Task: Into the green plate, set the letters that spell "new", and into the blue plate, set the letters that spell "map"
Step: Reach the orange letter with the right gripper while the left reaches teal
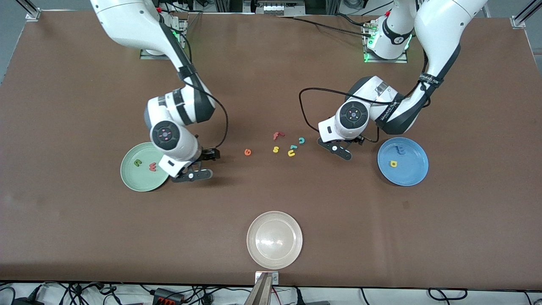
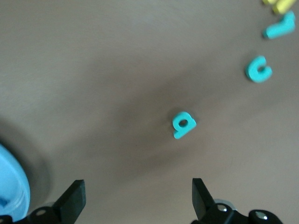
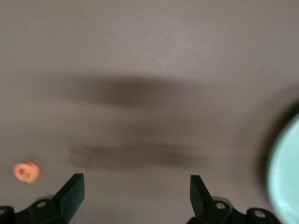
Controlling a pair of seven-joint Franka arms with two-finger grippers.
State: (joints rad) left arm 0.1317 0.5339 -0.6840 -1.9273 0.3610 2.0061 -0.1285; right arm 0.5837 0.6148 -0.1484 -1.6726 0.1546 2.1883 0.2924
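Observation:
The green plate (image 1: 132, 178) lies toward the right arm's end and holds the dark green "n" (image 1: 137, 162) and the pinkish-red "w" (image 1: 153, 167). My right gripper (image 1: 192, 174) (image 3: 135, 186) is open and empty just beside that plate (image 3: 287, 172). The orange "e" (image 1: 247, 152) (image 3: 26, 171) lies on the table. The blue plate (image 1: 408, 173) (image 2: 9, 186) holds the blue "m" (image 1: 399, 149) and the yellow "a" (image 1: 394, 163). My left gripper (image 1: 338, 150) (image 2: 138, 191) is open over the table near the teal "p" (image 2: 183, 124), which the hand hides in the front view.
A red "f" (image 1: 277, 135), a yellow "s" (image 1: 275, 149), a yellow "u" (image 1: 291, 153), a teal "c" (image 1: 301, 140) (image 2: 258, 70) and another teal letter (image 1: 293, 147) lie clustered mid-table. A whitish-beige plate (image 1: 274, 239) sits near the front edge.

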